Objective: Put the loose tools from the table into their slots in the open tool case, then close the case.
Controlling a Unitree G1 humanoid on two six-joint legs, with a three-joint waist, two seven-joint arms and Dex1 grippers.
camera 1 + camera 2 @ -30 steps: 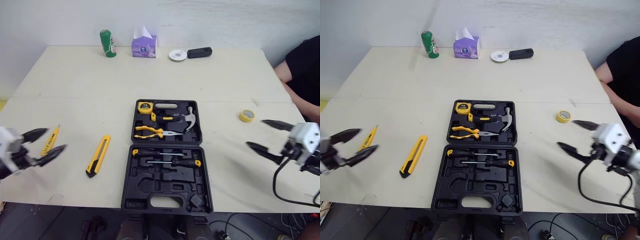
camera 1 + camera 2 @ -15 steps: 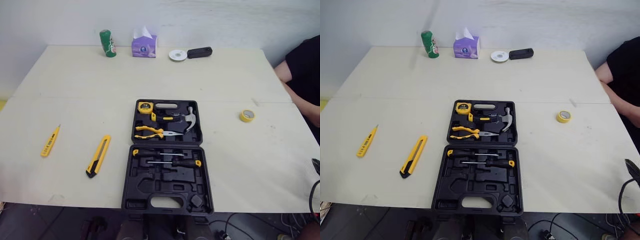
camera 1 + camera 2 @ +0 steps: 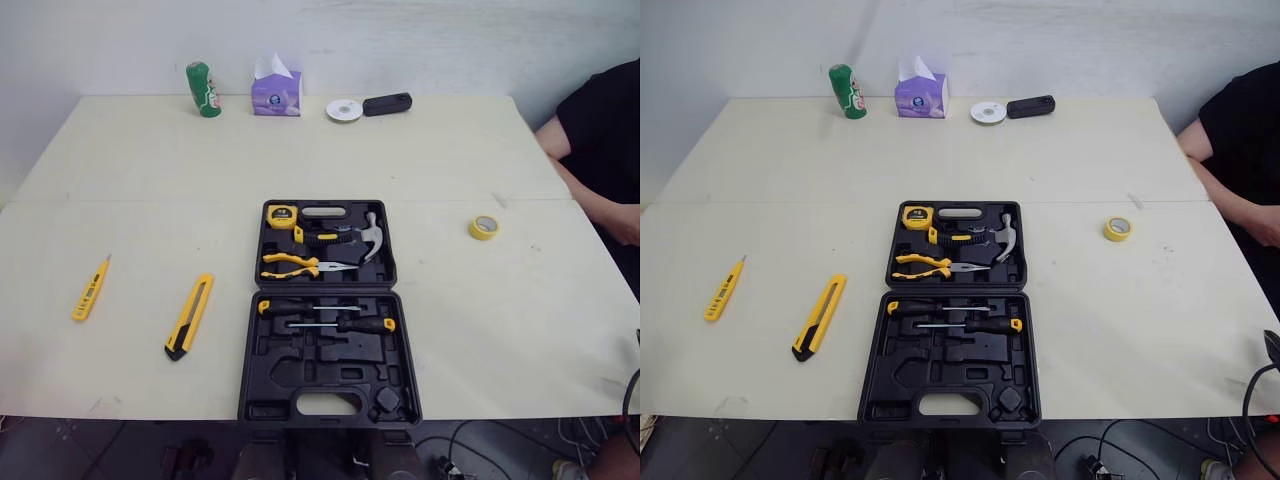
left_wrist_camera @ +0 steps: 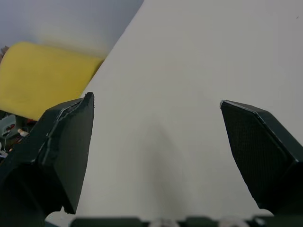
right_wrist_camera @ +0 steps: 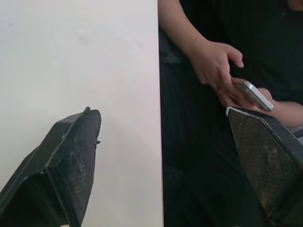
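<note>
1. Left of the tool case [image 3: 330, 380], toward the table's [image 3: 140, 180] left edge, lie two loose tools. The yellow utility knife [image 3: 190, 315] is nearer the case and the small yellow tester screwdriver [image 3: 89, 289] is close to the left edge. They are well apart from each other.
2. The case lies open at the middle of the table's near edge. The tape measure [image 3: 281, 214], hammer [image 3: 368, 237] and pliers [image 3: 300, 265] sit in its far half, and two screwdrivers [image 3: 330, 318] are in its near half. Several moulded slots look empty.
3. A yellow tape roll [image 3: 483, 227] lies toward the right edge. Whether it belongs in the case I cannot tell.
4. The knife is probably light, stiff and smooth-sided. Pinching it across its narrow width near the middle should keep it level. The tester is thinner and lies flat, so it could roll or skid, and a grip across the body rather than the tip looks safer.
5. The left gripper [image 4: 156, 100] is spread wide and holds nothing, with bare table by the left edge beneath it.
6. The right gripper [image 5: 161, 111] is also spread wide and empty, over the table's right edge. A person's hand [image 5: 215, 61] holding a phone [image 5: 253, 93] is just past that edge.
7. Neither gripper touches a tool, and nothing has been picked up yet.
</note>
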